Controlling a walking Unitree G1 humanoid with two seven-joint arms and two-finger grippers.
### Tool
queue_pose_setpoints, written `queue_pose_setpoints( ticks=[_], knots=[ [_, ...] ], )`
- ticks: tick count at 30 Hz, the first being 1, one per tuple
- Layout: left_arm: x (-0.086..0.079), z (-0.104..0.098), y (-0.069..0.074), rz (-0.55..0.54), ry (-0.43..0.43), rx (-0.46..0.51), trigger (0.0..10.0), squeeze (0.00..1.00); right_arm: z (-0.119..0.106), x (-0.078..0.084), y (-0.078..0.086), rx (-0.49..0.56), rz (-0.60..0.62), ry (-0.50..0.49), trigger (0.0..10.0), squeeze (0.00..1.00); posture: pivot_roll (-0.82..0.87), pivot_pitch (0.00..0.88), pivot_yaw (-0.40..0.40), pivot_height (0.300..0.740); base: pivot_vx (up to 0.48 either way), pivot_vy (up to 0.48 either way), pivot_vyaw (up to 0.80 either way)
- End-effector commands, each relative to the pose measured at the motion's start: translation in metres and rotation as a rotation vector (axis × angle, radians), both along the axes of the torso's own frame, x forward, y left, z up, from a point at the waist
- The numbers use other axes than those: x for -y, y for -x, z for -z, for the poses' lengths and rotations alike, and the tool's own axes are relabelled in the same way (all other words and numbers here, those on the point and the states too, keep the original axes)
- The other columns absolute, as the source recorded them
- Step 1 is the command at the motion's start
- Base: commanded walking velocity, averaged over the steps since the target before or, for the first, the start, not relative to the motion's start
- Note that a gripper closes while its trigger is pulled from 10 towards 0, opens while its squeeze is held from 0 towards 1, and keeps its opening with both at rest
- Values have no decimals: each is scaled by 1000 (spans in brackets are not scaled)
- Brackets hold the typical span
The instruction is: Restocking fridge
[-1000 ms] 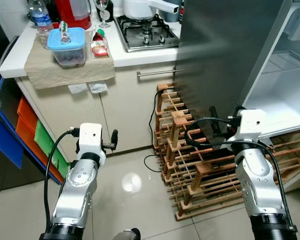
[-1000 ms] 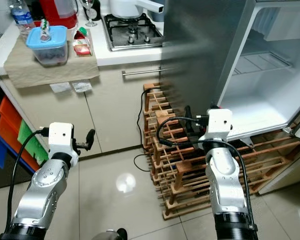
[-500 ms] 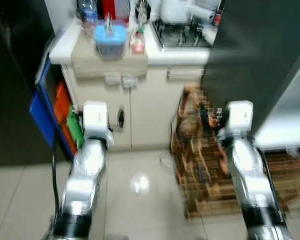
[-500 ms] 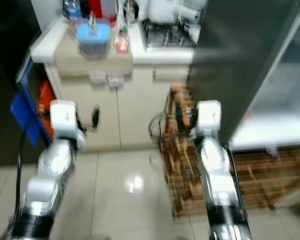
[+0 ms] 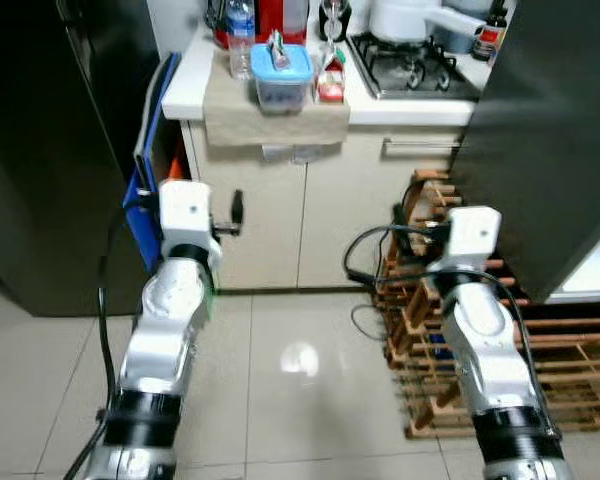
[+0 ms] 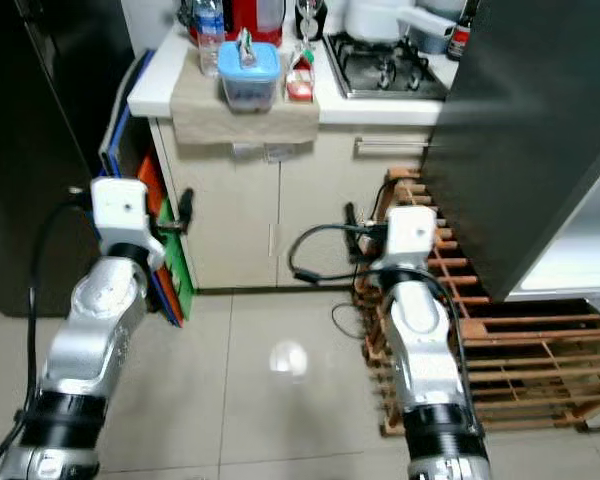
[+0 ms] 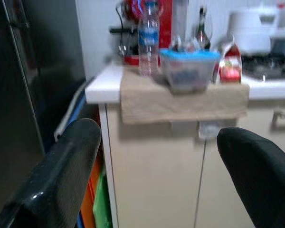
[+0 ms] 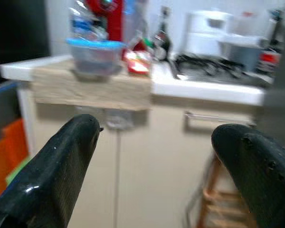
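Both arms raised short of the counter (image 5: 195, 85): left gripper (image 7: 166, 156) and right gripper (image 8: 156, 156) spread wide, holding nothing. Beyond them, on the counter's beige cloth (image 5: 275, 110), sits the blue-lidded container (image 5: 282, 78), a small red carton (image 5: 330, 88) just beside it, water bottle (image 5: 240, 38) behind. Best approach, I'd say: close in squarely, jaws wide, taking the container without clipping the carton.

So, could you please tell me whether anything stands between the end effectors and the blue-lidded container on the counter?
Nothing visible does. The blue-lidded container sits on a cloth at the counter's front edge, and both the left end effector and the right end effector, open and empty, face it across open floor.
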State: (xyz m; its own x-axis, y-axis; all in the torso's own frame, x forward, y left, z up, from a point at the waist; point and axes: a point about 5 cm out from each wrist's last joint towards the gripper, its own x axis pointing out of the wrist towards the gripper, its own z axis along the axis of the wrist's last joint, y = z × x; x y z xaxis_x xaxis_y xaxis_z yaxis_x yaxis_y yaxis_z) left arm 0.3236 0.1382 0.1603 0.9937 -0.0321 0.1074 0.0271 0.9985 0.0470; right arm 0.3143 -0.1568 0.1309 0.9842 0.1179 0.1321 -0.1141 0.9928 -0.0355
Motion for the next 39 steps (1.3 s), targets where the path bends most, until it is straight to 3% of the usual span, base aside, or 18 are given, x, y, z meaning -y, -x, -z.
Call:
queue_pose_setpoints(
  ticks=[1, 10, 30, 35, 39],
  knots=[
    [18, 0, -2, 65, -13, 1, 10000, 0, -9, 5, -3, 39, 16, 19, 10000, 94, -51, 0, 9, 740, 439, 0, 538],
    [21, -14, -17, 100, -29, 41, 10000, 0, -14, 8, -8, 55, 47, 11, 10000, 59, -41, 0, 2, 740, 461, 0, 115],
    [34, -31, -15, 216, 9, 145, 10000, 0, -27, 0, -9, 140, 47, 39, 10000, 71, -37, 0, 7, 740, 469, 0, 0],
    [38, -38, -12, 253, 11, 189, 10000, 0, -41, -1, -8, 208, 59, 40, 10000, 82, -36, 0, 9, 740, 463, 0, -788],
    [42, -54, -8, 291, 20, 255, 10000, 0, -65, 4, -4, 318, 94, 55, 10000, 90, -33, 0, 10, 740, 459, 0, -800]
  ],
)
